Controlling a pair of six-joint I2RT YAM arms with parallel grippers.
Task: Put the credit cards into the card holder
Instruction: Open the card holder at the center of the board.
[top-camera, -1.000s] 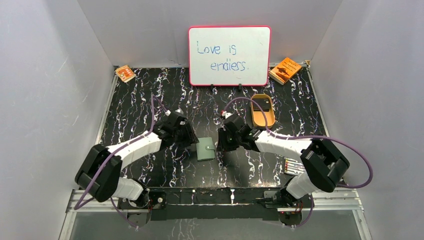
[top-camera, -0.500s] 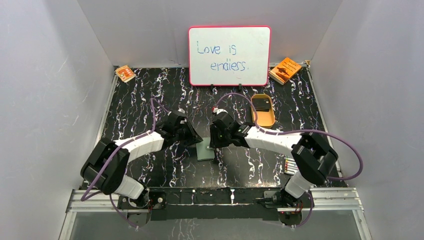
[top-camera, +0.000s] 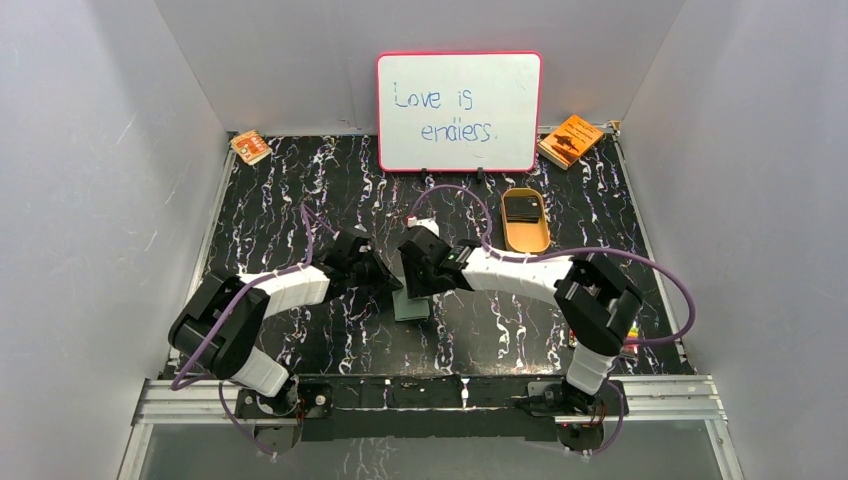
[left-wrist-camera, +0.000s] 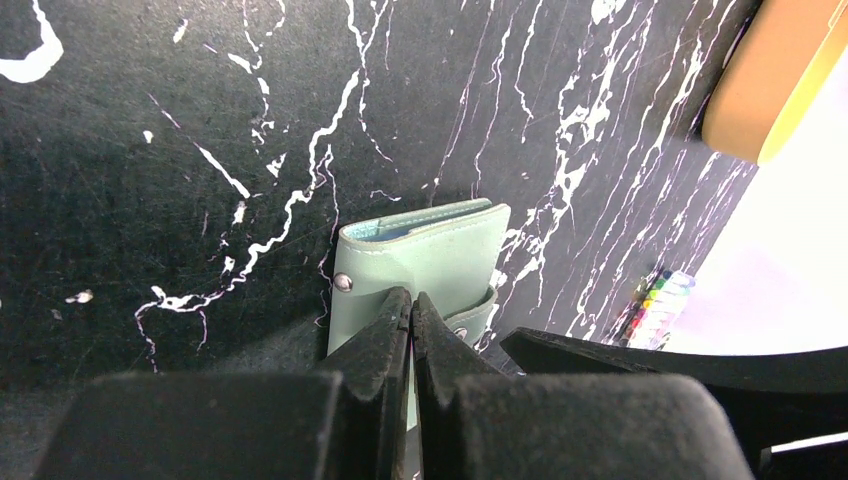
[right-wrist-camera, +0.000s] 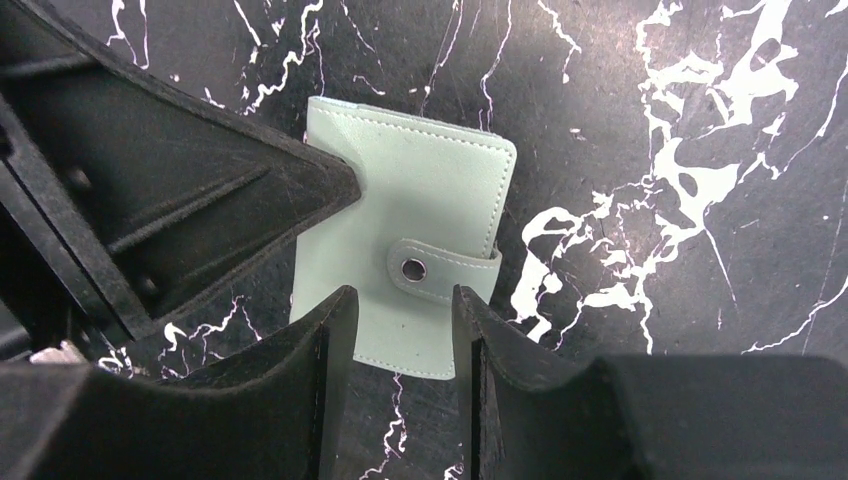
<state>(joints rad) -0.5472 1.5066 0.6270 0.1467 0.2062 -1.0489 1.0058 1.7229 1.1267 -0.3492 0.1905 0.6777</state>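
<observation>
The grey-green card holder (top-camera: 412, 307) lies closed on the black marbled table, its snap strap (right-wrist-camera: 440, 268) fastened. My left gripper (top-camera: 392, 284) is shut, its tips (left-wrist-camera: 411, 298) resting on the holder's (left-wrist-camera: 430, 250) top face near a snap stud. My right gripper (top-camera: 416, 284) is open, its jaws (right-wrist-camera: 400, 300) straddling the near edge of the holder (right-wrist-camera: 420, 210) just above it. The dark credit cards (top-camera: 522, 208) lie stacked in the tan oval tray (top-camera: 528, 240) at the back right.
A whiteboard (top-camera: 458, 111) stands at the back. Orange booklets lie in the back right corner (top-camera: 570, 140) and the back left corner (top-camera: 250, 147). A pack of coloured pens (left-wrist-camera: 655, 305) lies to the right. The two grippers are almost touching over the holder.
My right gripper has shifted slightly left from beside the holder to over it. My left gripper has moved right onto the holder. The holder has stayed in place.
</observation>
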